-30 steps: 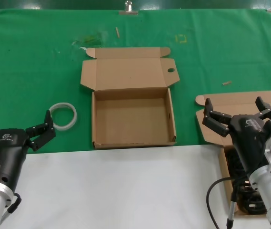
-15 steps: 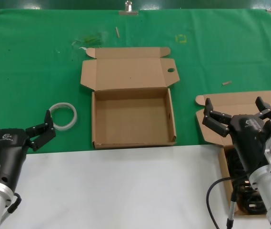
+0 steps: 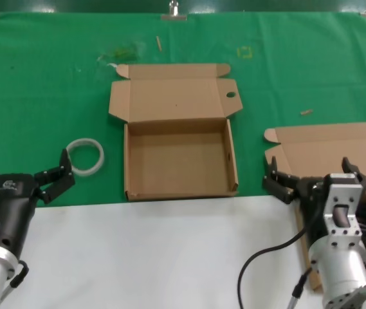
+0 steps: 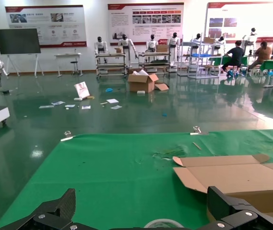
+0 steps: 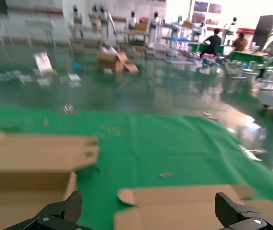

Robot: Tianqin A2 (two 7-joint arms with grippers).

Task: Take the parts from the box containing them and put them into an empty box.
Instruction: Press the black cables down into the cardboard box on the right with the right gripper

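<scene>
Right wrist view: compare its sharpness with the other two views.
Right wrist view: smeared throughout, empty box edges soft, floor glare beyond the table. Left wrist view: crisp, floor reflections. Head view: sharp, evenly lit, right gripper well defined.

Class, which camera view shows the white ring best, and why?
The head view: the whole white ring lies on the green cloth beside the left gripper. The left wrist view shows only a sliver of its rim. The right wrist view shows none of it.

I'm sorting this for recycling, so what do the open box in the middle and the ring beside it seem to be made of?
Empty box: brown corrugated cardboard, matte, with folded flaps and raw edges. White ring: probably translucent plastic or tape, slightly glossy; the exact material is unclear.
</scene>
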